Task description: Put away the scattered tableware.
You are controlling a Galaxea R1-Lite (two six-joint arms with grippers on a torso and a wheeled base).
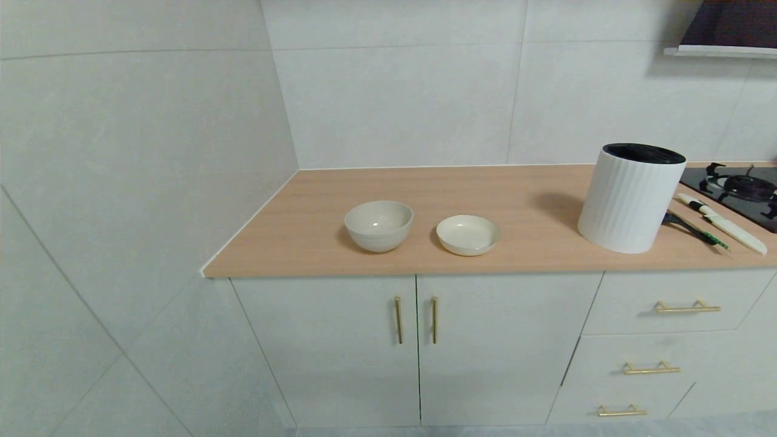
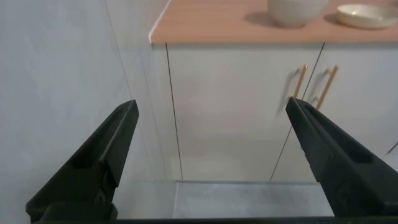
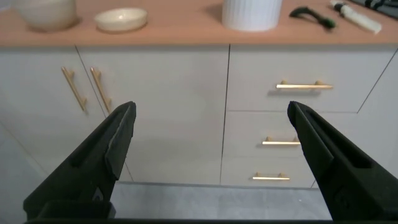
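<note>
On the wooden desk (image 1: 516,188) a pale bowl (image 1: 379,225) stands upright near the front edge. A shallow dish (image 1: 468,234) of the same colour sits just beside it on the robot's right, the two apart by a narrow strip of bare wood. Further right, well apart from the dish, stands a tall white ribbed holder (image 1: 630,198) with a dark rim and inside. It stands between the crockery and two things lying flat past it: a black-handled tool (image 1: 692,227) with a green tip, one end just beside the holder, and next to that a pale knife (image 1: 722,223), lying close by the edge of a black hob (image 1: 737,188). Tiled wall (image 1: 152,152) closes the desk on the left and behind. Under the bowl and dish are two cabinet doors (image 1: 498,346) with upright gold handles (image 1: 398,320) side by side at the seam; under the holder is a stack of drawers (image 1: 631,303) whose handles lie level. The left end effector (image 2: 210,109) hangs low before the doors, below the desk edge, its fingers (image 2: 102,162) wide apart and empty. The right end effector (image 3: 211,109) hangs low before the seam between doors and drawers, fingers likewise spread and empty.
</note>
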